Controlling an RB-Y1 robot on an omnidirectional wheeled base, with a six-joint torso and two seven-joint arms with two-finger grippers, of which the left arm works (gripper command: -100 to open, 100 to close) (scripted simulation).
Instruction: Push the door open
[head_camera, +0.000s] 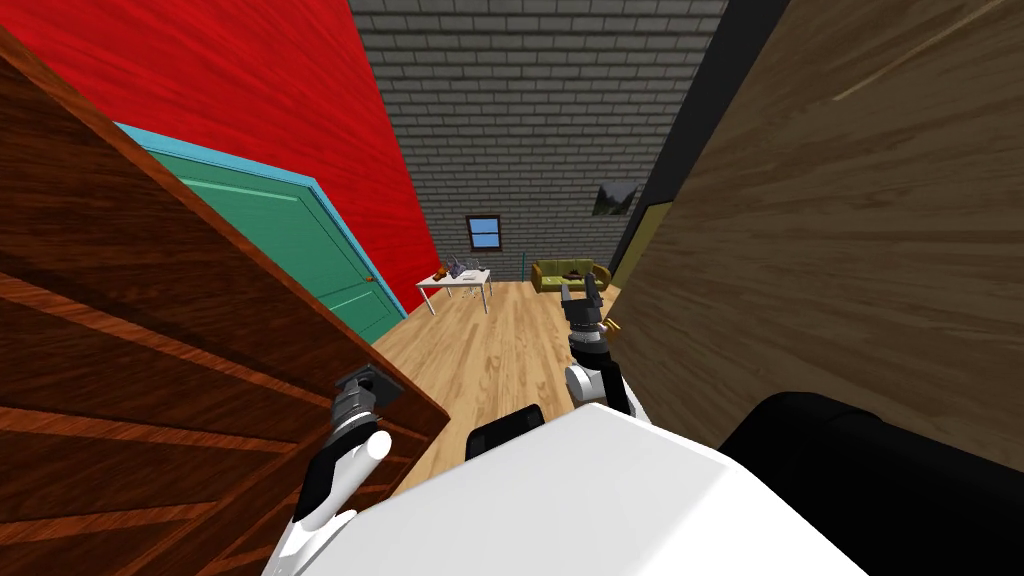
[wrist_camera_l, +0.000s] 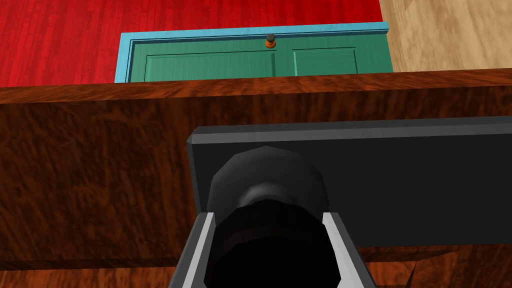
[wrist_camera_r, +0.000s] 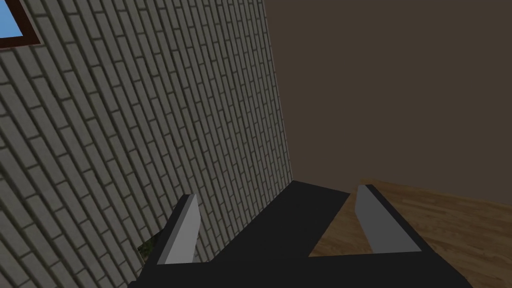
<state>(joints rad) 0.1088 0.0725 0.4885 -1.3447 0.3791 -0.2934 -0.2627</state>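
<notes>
A red-brown wooden door (head_camera: 150, 330) stands at my left, its free edge swung toward the floor space ahead. My left gripper (head_camera: 368, 385) is at that edge. In the left wrist view its fingers (wrist_camera_l: 202, 240) press both sides of a round black door knob (wrist_camera_l: 267, 175), which sits on a dark plate (wrist_camera_l: 400, 180) on the door (wrist_camera_l: 100, 165). My right gripper (head_camera: 583, 292) is raised in front of me, open and holding nothing (wrist_camera_r: 277, 192), beside a light brown wooden surface (head_camera: 850, 250) on my right.
A green door in a blue frame (head_camera: 290, 240) sits in the red wall behind the brown door. Wooden floor (head_camera: 490, 350) runs ahead to a white table (head_camera: 455, 283) and an olive sofa (head_camera: 570, 272) by the grey brick wall.
</notes>
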